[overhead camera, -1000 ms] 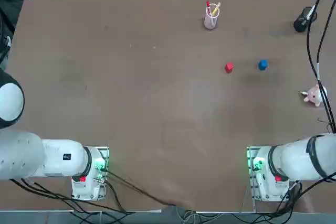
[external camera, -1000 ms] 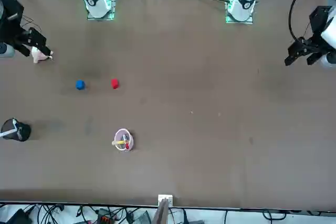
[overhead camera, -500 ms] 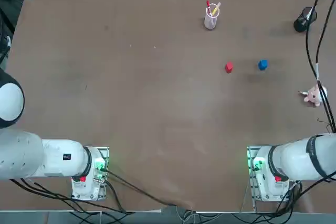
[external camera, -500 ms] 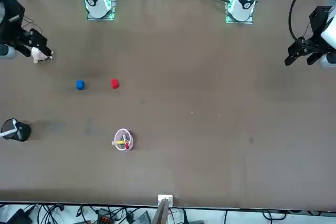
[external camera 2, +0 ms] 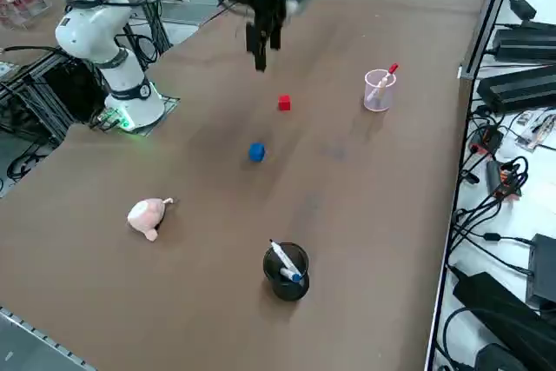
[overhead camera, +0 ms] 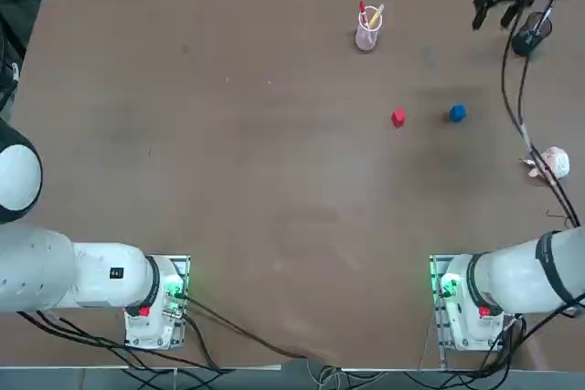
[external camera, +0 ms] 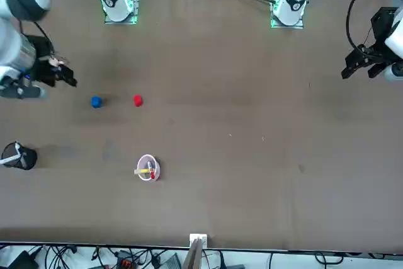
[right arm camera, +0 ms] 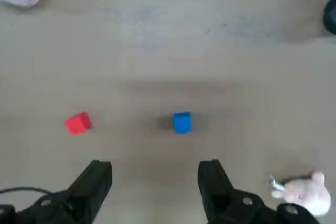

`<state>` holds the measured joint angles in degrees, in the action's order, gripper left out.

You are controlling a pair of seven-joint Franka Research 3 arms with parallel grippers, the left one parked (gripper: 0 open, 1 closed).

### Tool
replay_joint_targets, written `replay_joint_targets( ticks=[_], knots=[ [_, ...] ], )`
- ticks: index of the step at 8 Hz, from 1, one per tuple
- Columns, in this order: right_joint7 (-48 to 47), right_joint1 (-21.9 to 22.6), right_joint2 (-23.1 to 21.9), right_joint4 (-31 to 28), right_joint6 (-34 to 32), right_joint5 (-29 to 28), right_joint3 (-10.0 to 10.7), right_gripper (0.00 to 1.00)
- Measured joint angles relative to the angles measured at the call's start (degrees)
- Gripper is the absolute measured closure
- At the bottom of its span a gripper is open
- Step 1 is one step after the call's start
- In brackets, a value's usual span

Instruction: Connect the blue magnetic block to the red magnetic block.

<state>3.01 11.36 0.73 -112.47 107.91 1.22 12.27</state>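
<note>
The right gripper (right arm camera: 155,174) hangs wide and empty; the front view hides most of the plush (external camera 2: 148,216) that the side view shows whole, near the black cup (external camera 2: 286,272).

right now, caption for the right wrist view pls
The right gripper's open fingers spread wide above the table, with the red block and the blue block lying apart.

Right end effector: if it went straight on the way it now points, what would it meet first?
Probably the brown tabletop, near the blue cube-like block; the right end effector hovers above, and depth is unclear, so the block might be met first.
</note>
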Motion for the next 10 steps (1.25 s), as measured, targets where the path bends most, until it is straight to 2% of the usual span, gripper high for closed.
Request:
replay_joint_targets(
  ticks=[3, 4, 7, 10],
  knots=[
    [11.2, -3.6, 0.7, -14.7, 18.0, 0.6, 0.2, 0.0],
    [14.9, -4.6, 2.1, -17.5, 21.6, 0.6, 0.2, 0.0],
    [17.9, -5.0, 9.0, -18.7, 26.8, 0.6, 0.1, 0.0],
    [15.5, -4.9, 12.7, -18.6, 29.1, 0.5, -0.1, 0.0]
  ],
)
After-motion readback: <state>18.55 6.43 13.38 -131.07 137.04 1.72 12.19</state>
